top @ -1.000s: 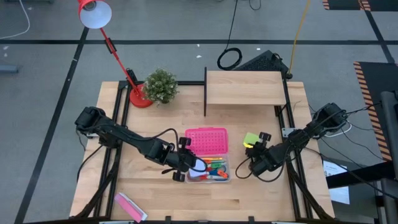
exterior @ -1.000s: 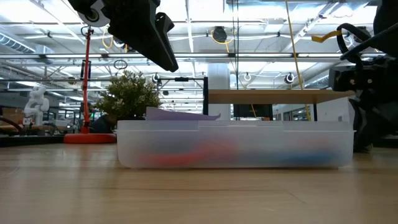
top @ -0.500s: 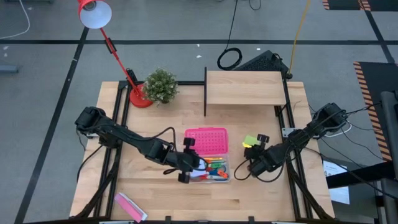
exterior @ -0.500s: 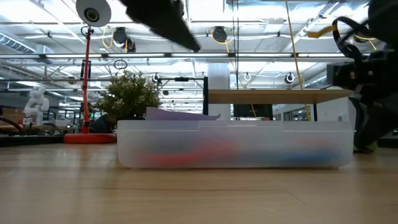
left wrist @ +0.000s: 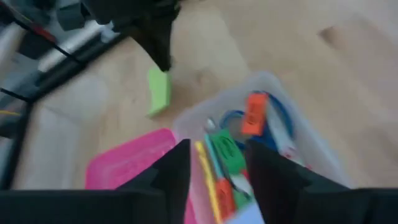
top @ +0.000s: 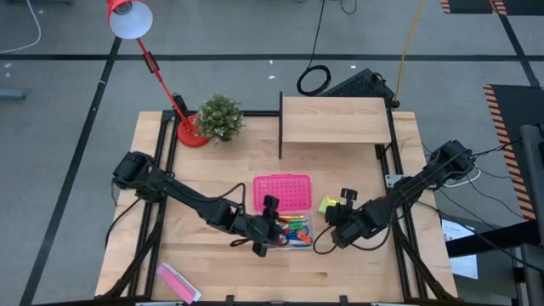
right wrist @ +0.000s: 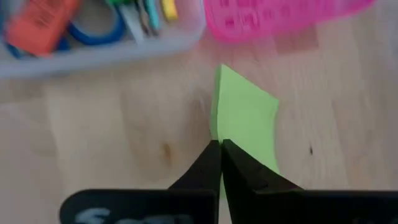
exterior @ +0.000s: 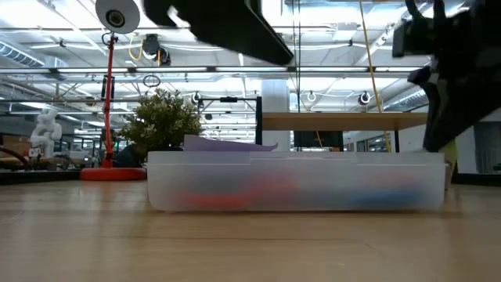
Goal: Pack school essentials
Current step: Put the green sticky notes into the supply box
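I have the right gripper (top: 340, 204) low over the tabletop (top: 212, 263), just right of the clear box (top: 289, 231), its jaws clenched on the lime-green note pad (right wrist: 245, 118); from my right wrist camera the pad stands on edge between the fingertips (right wrist: 214, 163), lifted clear of the wood. The left gripper (top: 270, 225) hangs above the left part of the box with its jaws released, nothing between them. In the box I see blue-handled scissors (left wrist: 273, 118), an orange eraser (left wrist: 255, 113), green-handled scissors (left wrist: 225, 151) and a yellow pencil (left wrist: 208, 177). The pink perforated lid (top: 282, 192) lies touching the box's far side, and a pink packet (top: 178, 281) sits well apart near the front left edge
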`<move>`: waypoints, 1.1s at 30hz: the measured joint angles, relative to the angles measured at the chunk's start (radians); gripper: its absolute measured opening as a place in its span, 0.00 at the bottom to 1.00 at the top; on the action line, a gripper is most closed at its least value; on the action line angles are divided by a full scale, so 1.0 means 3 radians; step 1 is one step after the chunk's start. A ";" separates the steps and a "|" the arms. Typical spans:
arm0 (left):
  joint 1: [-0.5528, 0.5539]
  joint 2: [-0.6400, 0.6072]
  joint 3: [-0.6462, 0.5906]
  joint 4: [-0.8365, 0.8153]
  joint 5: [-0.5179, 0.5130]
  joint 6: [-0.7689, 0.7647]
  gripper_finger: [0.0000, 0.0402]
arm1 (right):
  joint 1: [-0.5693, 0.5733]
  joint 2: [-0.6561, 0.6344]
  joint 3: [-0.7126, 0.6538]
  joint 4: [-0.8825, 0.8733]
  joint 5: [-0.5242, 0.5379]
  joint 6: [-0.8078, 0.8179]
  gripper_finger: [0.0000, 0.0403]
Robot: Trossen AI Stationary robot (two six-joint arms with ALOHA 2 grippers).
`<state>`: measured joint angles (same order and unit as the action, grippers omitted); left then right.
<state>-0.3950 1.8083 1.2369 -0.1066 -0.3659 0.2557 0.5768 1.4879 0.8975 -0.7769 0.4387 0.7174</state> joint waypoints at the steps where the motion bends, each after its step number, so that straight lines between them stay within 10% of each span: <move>1: 0.0001 0.0061 -0.0001 0.0107 -0.0063 0.0065 0.39 | 0.0013 -0.0015 0.0036 -0.0001 0.0003 -0.0014 0.00; 15: 0.0138 0.0600 -0.0001 0.1399 -0.0250 0.0364 0.69 | 0.0335 -0.0463 0.0190 0.0712 0.0309 -0.0431 0.00; 22: 0.0156 0.0622 -0.0001 0.1525 -0.0262 0.0453 0.50 | 0.0353 -0.0464 0.0190 0.1347 0.0293 -0.0949 0.00; 30: 0.0028 0.0600 -0.0001 0.1460 -0.0428 0.0938 0.06 | 0.0367 -0.0464 0.0189 0.1470 0.0304 -0.1039 0.04; 33: -0.0012 0.0523 -0.0001 0.1407 -0.0700 0.0968 0.05 | 0.0376 -0.0464 0.0189 0.1506 0.0307 -0.1016 0.14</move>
<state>-0.3985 1.9653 1.2366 0.3156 -0.5759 0.5461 0.6895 1.3487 0.9543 -0.3250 0.5308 0.4126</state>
